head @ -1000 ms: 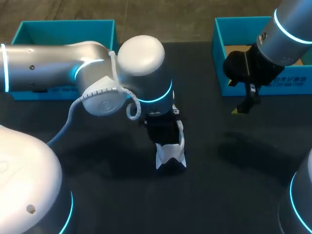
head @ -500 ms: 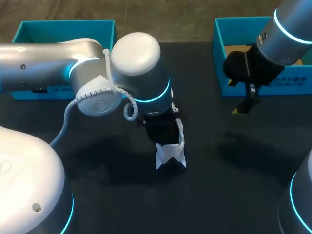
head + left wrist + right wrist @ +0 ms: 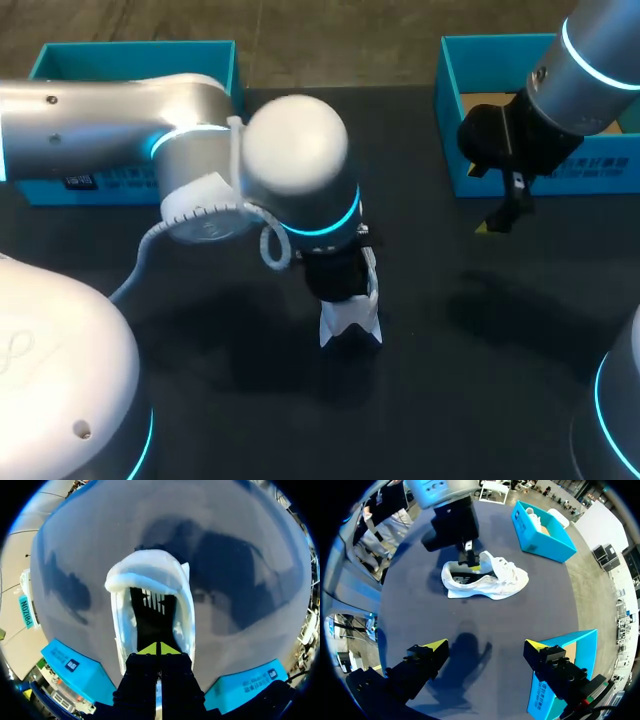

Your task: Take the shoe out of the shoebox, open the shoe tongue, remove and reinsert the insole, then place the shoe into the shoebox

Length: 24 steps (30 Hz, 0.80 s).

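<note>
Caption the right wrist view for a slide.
Left gripper at the white shoe on dark table; right gripper hangs open.

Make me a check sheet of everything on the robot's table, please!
Surface: dark table, nothing spilled on it.
Job's things: white shoe stands on its sole mid-table, outside the boxes. The left shoebox and right shoebox, both blue and open, sit at the far edge.
Clutter: nothing seen.
Grippers: left gripper has its tips together inside the shoe's opening; I cannot tell whether it pinches anything. Right gripper is open and empty, above the table beside the right shoebox.
Cables: white coiled cable hangs along the left arm, above the shoe.
Surroundings: nothing seen reaching over the table.
</note>
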Each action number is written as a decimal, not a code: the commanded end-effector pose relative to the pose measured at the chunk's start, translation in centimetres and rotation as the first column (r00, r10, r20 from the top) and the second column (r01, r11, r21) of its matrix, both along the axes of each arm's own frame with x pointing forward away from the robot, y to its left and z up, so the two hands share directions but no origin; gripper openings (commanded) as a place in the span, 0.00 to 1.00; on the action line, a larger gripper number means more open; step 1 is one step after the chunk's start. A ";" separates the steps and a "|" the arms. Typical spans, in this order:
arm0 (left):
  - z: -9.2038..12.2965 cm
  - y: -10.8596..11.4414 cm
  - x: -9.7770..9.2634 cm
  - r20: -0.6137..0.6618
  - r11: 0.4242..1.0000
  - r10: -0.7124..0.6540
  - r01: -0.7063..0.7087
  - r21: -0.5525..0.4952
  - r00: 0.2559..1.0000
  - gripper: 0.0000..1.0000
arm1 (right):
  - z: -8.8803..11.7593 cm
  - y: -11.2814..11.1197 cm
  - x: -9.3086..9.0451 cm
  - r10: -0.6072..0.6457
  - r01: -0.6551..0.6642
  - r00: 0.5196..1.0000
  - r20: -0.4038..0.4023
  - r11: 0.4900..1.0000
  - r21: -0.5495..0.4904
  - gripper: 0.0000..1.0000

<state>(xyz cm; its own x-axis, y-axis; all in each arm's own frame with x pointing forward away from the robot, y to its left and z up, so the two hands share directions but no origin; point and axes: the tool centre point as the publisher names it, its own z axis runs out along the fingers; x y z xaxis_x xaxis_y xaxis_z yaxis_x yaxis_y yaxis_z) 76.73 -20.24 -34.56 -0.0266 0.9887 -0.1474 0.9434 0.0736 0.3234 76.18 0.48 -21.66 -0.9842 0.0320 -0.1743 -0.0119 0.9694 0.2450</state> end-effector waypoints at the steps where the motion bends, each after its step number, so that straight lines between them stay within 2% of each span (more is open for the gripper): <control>1: -0.2 -1.1 -0.1 0.050 0.998 0.037 -0.039 0.048 0.998 0.00 | -0.1 0.1 0.0 -0.002 0.002 1.000 0.001 1.000 -0.002 1.00; 3: -0.3 -1.1 0.2 0.077 0.997 0.047 -0.052 0.065 0.996 0.00 | -0.1 0.1 0.0 -0.002 0.002 1.000 0.001 1.000 -0.002 1.00; 4: -0.3 -1.1 0.3 0.079 0.996 0.047 -0.053 0.074 0.996 0.08 | -0.1 0.1 0.0 -0.002 0.002 1.000 0.001 1.000 -0.002 1.00; 5: -0.4 -1.1 0.3 0.078 0.995 0.047 -0.053 0.079 0.996 0.22 | -0.1 0.1 0.0 -0.002 0.002 1.000 0.001 1.000 -0.002 1.00; 7: -0.4 -1.0 0.3 0.086 0.994 0.045 -0.053 0.095 0.995 0.23 | -0.1 0.1 0.0 -0.002 0.002 1.000 0.001 1.000 -0.002 1.00; 9: -0.5 -1.0 0.3 0.088 0.994 0.048 -0.057 0.097 0.995 0.35 | -0.1 0.1 0.0 -0.002 0.002 1.000 0.001 1.000 -0.002 1.00; 10: -0.6 -1.0 0.3 0.090 0.993 0.050 -0.059 0.099 0.995 0.49 | -0.1 0.1 0.0 -0.002 0.002 1.000 0.001 1.000 -0.002 1.00; 11: -0.6 -0.9 0.3 0.091 0.993 0.050 -0.060 0.101 0.995 0.72 | -0.1 0.1 0.0 -0.002 0.002 1.000 0.001 1.000 -0.002 1.00; 12: -0.5 -0.8 0.2 0.091 0.993 0.050 -0.059 0.103 0.995 0.89 | -0.1 0.1 0.0 -0.002 0.002 1.000 0.001 1.000 -0.002 1.00; 13: -0.4 -0.6 0.1 0.092 0.993 0.049 -0.059 0.104 0.995 1.00 | -0.1 0.1 0.0 -0.002 0.002 1.000 0.001 1.000 -0.002 1.00; 24: 0.0 0.2 0.3 0.107 0.991 0.054 -0.066 0.118 0.993 1.00 | -0.1 0.1 0.0 -0.002 0.002 1.000 0.001 1.000 -0.002 1.00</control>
<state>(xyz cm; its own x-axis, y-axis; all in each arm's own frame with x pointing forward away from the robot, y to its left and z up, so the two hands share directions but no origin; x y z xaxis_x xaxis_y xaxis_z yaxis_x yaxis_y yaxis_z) 76.98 -20.36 -34.68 -0.0766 0.9965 -0.0337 0.9004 0.0837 0.4270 76.18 0.48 -21.66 -0.9842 0.0319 -0.1743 -0.0120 0.9694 0.2450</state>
